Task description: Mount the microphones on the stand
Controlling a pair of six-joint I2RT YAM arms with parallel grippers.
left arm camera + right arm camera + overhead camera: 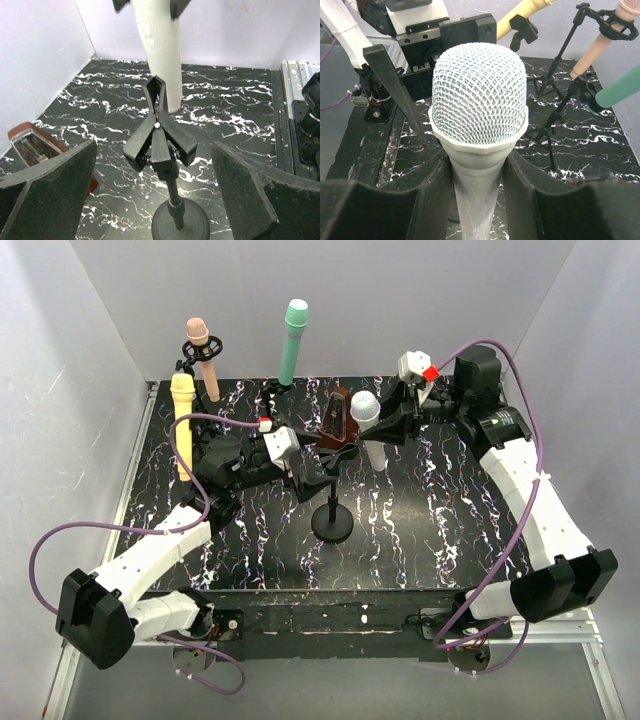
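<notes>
Mid-desk, right of centre: the white mic (479, 95) stands upright, head up, handle clenched in the right end effector (476, 195). Its tail hangs clear of the desk (450, 540).

- Key relation: the clip (159, 135) on the stand (332, 523) lies just to the robot's left of the mic. From the left wrist, the handle hangs close behind the clip's mouth, near but apart. The mic's long axis is vertical; the clip's arms slant up toward it.
- Left end effector (154, 147): released, pads spread wide either side of the clip's levers, touching neither. It is the nearer arm to the clip; likely there to pinch it open.
- Around: metronome (337, 418) just beside the clip on the far-left side, close to the mic head from above. That is the tightest spot.
- Yellow mic (182, 425), pink mic (203, 358) and teal mic (293, 340) sit in clips at the back left, well apart from this work.
- Judgement: three attached, one to go.
</notes>
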